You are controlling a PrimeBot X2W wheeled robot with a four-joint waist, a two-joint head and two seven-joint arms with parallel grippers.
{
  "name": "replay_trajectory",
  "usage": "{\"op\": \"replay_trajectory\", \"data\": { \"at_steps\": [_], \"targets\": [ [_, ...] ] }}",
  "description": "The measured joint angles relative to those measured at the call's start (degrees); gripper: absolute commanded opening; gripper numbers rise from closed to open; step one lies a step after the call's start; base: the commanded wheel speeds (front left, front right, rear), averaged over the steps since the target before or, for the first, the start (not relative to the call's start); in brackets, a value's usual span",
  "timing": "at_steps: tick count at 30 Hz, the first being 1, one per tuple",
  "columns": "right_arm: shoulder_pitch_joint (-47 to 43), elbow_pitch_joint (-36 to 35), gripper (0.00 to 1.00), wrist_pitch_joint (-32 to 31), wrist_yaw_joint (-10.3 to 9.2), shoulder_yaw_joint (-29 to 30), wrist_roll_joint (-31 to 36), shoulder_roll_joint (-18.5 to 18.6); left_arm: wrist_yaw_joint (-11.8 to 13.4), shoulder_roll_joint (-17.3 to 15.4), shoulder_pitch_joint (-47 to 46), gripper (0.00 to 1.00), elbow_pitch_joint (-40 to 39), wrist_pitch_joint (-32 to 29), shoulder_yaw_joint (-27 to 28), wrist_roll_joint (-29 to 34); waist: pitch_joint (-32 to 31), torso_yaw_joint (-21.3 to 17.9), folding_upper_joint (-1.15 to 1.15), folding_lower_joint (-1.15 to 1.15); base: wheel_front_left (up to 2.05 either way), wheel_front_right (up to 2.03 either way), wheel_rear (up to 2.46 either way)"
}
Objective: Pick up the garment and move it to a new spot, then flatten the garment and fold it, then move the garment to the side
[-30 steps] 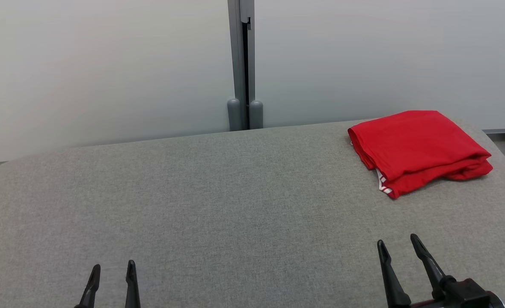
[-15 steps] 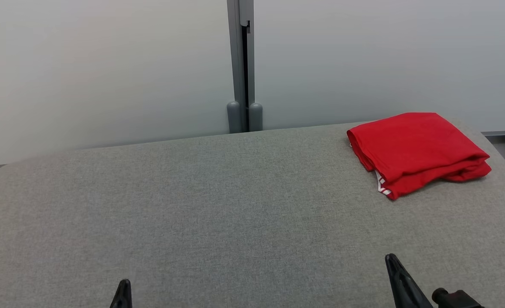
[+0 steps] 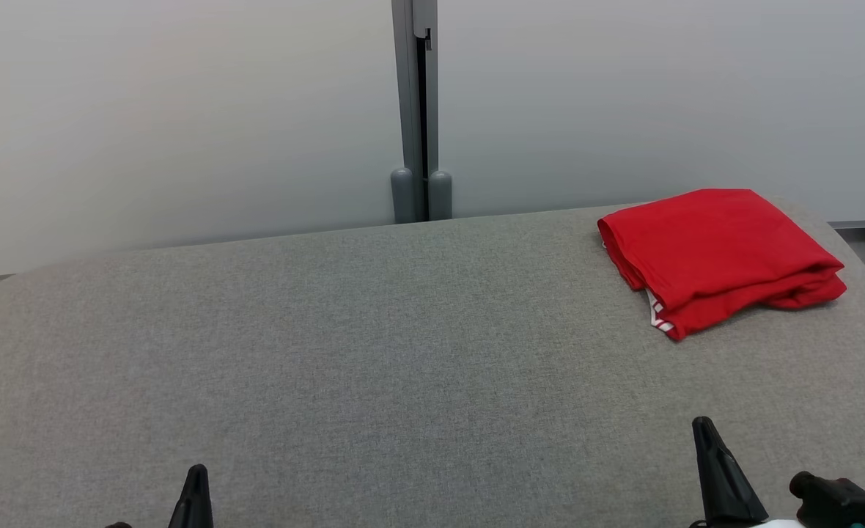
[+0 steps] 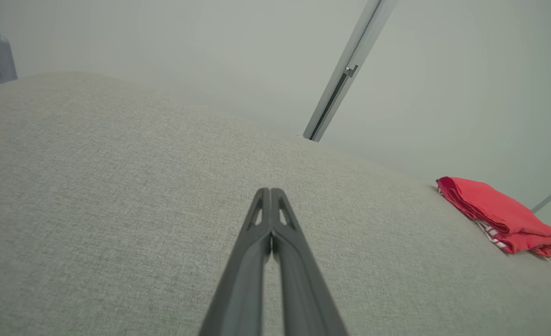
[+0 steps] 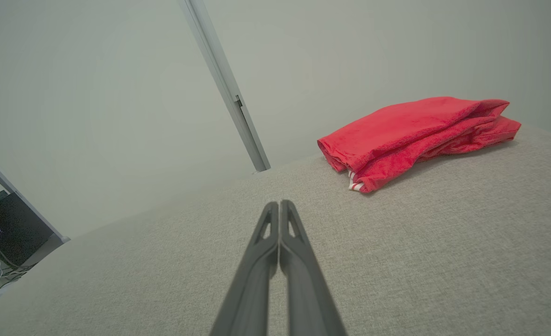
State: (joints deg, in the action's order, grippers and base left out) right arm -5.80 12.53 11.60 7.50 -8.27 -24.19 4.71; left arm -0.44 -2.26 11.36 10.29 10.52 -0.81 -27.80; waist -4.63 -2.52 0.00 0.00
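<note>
Red against grey: folded garment (image 3: 718, 257) at about two o'clock on the fabric-covered desk (image 3: 403, 352), near the far right corner, well apart from both hands.

Just changed: left hand (image 3: 196, 488) and right hand (image 3: 705, 440), spread wide a second ago, now clenched tight on nothing, fingers pressed together along their length in both wrist views. Also drawn back slightly toward six o'clock, with less of each showing at the bottom of the head view. Reads as settling into a rest pose rather than a grasp, with no cloth touched. Means either the pick-up not yet begun, or the whole job already finished and the pile parked at the side. Hard to tell from here.

Looks neat already: squared stack of several layers, smooth on top, rounded fold toward nine o'clock, layered edges toward four o'clock, a sliver of white-striped trim peeking out at the near-left corner. Soft and limp, likely to spill open if pinched by one layer only.
</note>
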Motion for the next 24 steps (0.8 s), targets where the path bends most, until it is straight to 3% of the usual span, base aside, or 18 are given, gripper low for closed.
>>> {"op": "replay_trajectory", "data": {
  "at_steps": [24],
  "targets": [
    [3.42,0.35,0.0,-4.23,-0.01,2.97,-21.62,0.24,-2.08,-0.11,-5.04,0.0,1.16,-5.19,2.12,-19.34,1.0,0.52,0.0,0.0,0.0,0.0,0.0]
  ]
}}
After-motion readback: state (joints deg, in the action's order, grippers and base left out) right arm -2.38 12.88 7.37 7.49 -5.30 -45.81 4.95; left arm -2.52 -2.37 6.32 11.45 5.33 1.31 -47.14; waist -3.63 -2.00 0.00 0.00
